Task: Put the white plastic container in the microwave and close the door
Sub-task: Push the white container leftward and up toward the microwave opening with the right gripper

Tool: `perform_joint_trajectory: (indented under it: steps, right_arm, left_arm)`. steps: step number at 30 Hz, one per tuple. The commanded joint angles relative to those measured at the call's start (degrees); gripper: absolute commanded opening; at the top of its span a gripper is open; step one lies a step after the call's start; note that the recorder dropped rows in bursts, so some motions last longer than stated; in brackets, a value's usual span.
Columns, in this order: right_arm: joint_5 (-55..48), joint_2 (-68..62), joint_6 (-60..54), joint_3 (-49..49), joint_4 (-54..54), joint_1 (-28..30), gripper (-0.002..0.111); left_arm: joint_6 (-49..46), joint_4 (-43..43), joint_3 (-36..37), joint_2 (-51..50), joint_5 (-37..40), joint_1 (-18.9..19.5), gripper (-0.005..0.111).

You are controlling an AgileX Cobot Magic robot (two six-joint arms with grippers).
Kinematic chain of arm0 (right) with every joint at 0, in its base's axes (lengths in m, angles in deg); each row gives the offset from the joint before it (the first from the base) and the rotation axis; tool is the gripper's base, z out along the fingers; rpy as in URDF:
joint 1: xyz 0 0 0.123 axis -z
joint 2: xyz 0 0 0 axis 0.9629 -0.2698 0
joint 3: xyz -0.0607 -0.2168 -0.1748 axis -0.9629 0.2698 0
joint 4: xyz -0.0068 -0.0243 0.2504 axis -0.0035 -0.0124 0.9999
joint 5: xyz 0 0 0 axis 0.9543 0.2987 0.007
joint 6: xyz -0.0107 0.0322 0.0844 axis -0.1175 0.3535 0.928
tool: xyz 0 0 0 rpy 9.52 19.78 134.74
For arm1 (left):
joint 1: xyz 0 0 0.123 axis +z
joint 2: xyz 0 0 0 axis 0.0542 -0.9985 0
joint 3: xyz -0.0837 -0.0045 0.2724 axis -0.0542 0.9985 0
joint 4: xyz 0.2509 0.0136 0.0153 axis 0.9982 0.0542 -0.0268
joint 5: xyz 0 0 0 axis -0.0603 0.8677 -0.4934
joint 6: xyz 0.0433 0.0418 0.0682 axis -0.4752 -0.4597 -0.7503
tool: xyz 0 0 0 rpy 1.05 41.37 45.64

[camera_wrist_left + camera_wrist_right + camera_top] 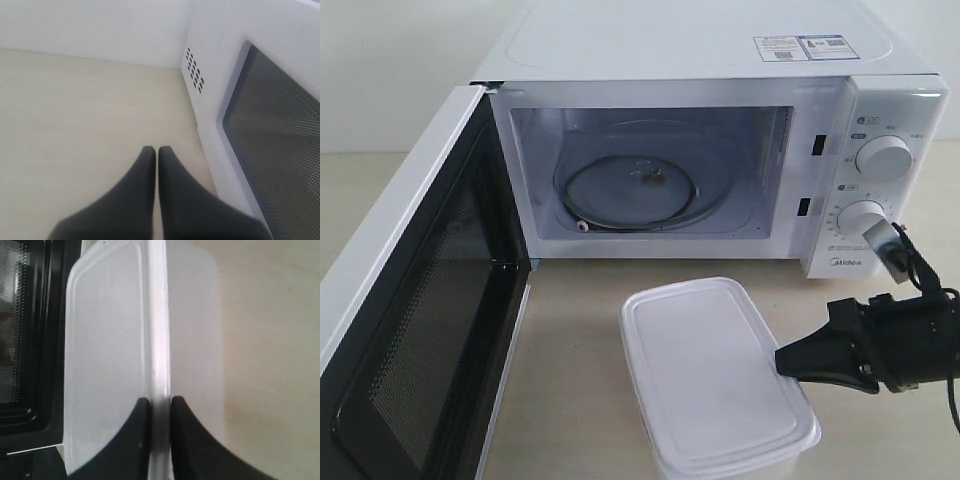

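The white plastic container (710, 370) sits in front of the open microwave (720, 50), lid on. My right gripper (782, 360) comes in from the right and is shut on the container's lid rim (159, 340), one finger above and one below the edge. The door (420, 330) is swung wide open to the left, its black mesh inner face showing. My left gripper (156, 150) is shut on nothing, well above the table beside the door's outer face (280, 130); it does not show in the exterior view.
A glass turntable (630, 190) lies inside the microwave cavity. Two round dials (883, 158) stand on the right panel, just above my right arm. Light table (570, 350) lies between the door and the container. A white wall (100, 25) runs behind.
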Motion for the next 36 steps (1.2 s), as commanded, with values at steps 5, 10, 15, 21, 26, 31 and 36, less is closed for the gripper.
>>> perform_joint_trajectory:
  steps: [5,10,15,21,26,31,36]
  right_arm:
    - [9.4,0.2,-3.8,-0.1,5.3,-0.1,0.000]
    - [12.5,0.2,-7.6,2.4,9.7,-0.1,0.000]
    - [12.5,0.2,-16.7,8.7,22.1,-0.1,0.000]
    - [12.5,0.2,-22.0,15.7,35.6,-0.1,0.000]
    - [12.5,0.2,-23.9,18.8,38.6,-0.1,0.000]
    - [12.5,0.2,-24.0,18.8,44.3,-6.7,0.000]
    - [12.5,0.2,-25.3,18.7,61.9,-19.6,0.000]
  left_arm:
    - [0.5,0.0,0.2,0.2,0.0,0.2,0.004]
    - [0.5,0.0,0.2,0.2,0.0,0.2,0.004]
    - [0.5,0.0,0.2,0.2,0.0,0.2,0.004]
    - [0.5,0.0,0.2,0.2,0.0,0.2,0.004]
    - [0.5,0.0,0.2,0.2,0.0,0.2,0.004]
    - [0.5,0.0,0.2,0.2,0.0,0.2,0.004]
    - [0.5,0.0,0.2,0.2,0.0,0.2,0.004]
